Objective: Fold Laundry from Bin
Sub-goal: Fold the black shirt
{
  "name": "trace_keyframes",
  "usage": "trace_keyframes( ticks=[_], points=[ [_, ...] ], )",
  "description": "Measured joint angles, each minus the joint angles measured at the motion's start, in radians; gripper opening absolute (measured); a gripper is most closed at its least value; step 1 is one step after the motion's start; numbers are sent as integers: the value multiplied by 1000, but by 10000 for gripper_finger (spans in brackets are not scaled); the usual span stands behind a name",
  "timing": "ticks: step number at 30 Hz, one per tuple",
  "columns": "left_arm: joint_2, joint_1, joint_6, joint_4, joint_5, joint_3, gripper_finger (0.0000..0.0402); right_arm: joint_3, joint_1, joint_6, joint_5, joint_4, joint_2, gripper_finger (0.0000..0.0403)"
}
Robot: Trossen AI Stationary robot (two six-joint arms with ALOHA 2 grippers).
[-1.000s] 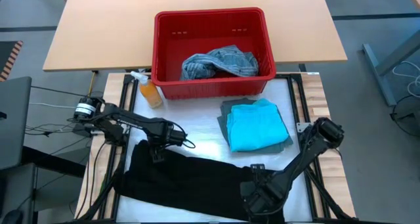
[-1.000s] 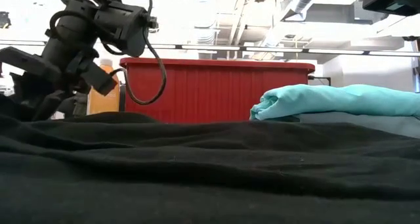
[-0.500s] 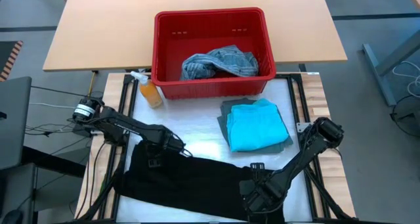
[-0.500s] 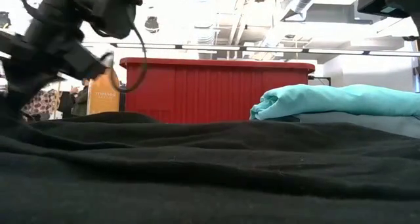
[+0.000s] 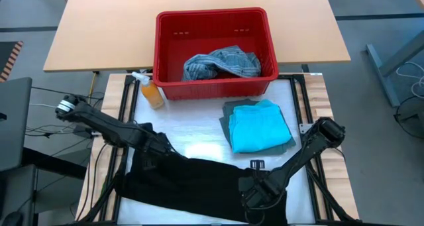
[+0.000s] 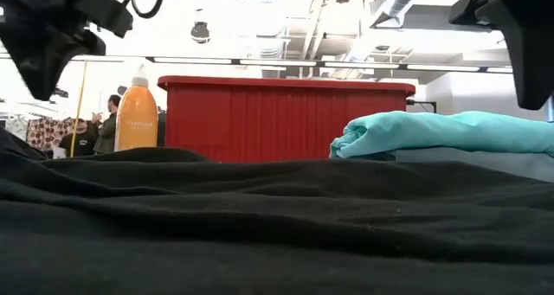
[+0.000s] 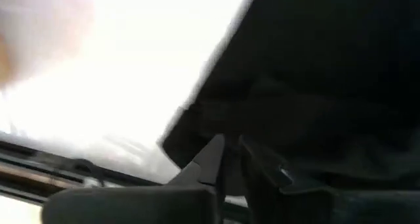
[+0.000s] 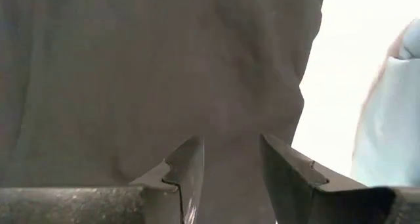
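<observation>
We work at a white mat [image 5: 199,136] laid over a slatted table, with a long wooden desk [image 5: 99,27] behind it. The red bin [image 5: 215,24] sits at the far edge of the mat and holds one mottled blue-grey garment [image 5: 222,61], not yet taken out. Across the near half of the mat lies the black shirt [image 5: 192,186], the largest piece and the one being worked on; it is spread wide but rumpled. To the right, between bin and shirt, a turquoise shirt [image 5: 260,126] rests folded on a grey-green one [image 5: 228,110]. An orange spray bottle [image 5: 151,92] stands just beside the bin's left corner.

Our left gripper [image 7: 230,161] sits at the shirt's far left corner, its fingers nearly closed above the cloth, holding nothing. Our right gripper [image 8: 230,161] hovers over the shirt's near right part with fingers spread, grasping nothing.

We judge the cloth light, limp and prone to sagging and bunching, so it is best taken at corners or hems, both sides lifted together.
</observation>
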Motion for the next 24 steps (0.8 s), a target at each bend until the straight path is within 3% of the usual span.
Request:
trace_keyframes(
  ticks=[6, 12, 18, 24],
  points=[
    [-27, 5, 150, 1, -27, -23, 105, 0, -4, 11, 0, -2, 0, 171],
    [-17, 136, 147, 89, 53, -129, 179, 0, -3, 11, 0, 6, 0, 171],
    [-16, 254, 236, 222, 117, -200, 192, 0, -3, 10, 0, 12, 0, 171],
    [-17, 330, 332, 224, 168, -217, 193, 0, -3, 6, 0, 12, 0, 171]
  ],
)
